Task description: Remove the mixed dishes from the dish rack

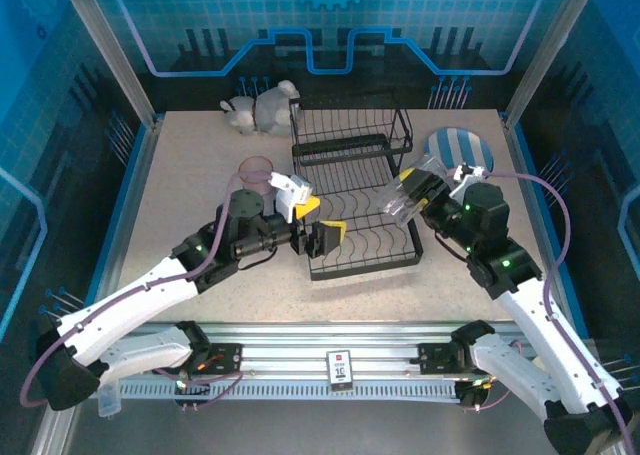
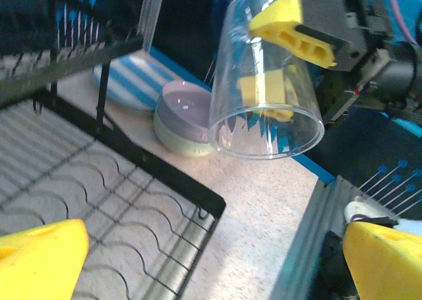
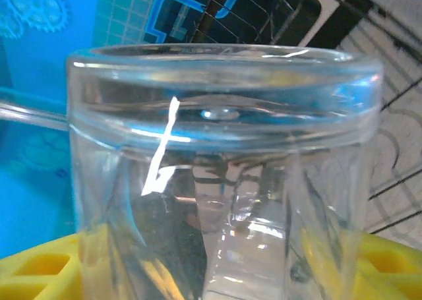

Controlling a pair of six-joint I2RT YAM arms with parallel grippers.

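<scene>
Right claw (image 1: 410, 193): closed on a clear tumbler (image 1: 398, 199), both yellow fingers outside the wall, on opposite sides. The tumbler is held off the wires at the right side of the dish rack (image 1: 345, 140). It is tilted, with its open mouth turned down and towards the left arm. The right wrist view shows the tumbler's base up close, with yellow fingers (image 3: 39, 273) at either lower corner.

Left claw (image 1: 326, 238): jaws spread wide, nothing between them. It sits at the near left corner of the rack's lower tier, pointing across the wavy wire floor. In its own wrist view the yellow fingertips (image 2: 39, 257) stand at the two lower corners, well apart.

Remaining dishes:
- A blue-and-white striped plate (image 1: 458, 153) lies flat on the surface (image 1: 190, 165), to the right of the rack near the far right corner.
- A lavender bowl (image 2: 188, 105) appears nested in a pale green bowl (image 2: 177, 140). The pair rests on the surface just beside the plate, outside the rack's right edge.
- A pink tumbler (image 1: 258, 171) stands upright on the surface left of the rack, close to the left arm.

Other: a white figurine (image 1: 262, 108) sits at the far edge, left of the rack.
</scene>
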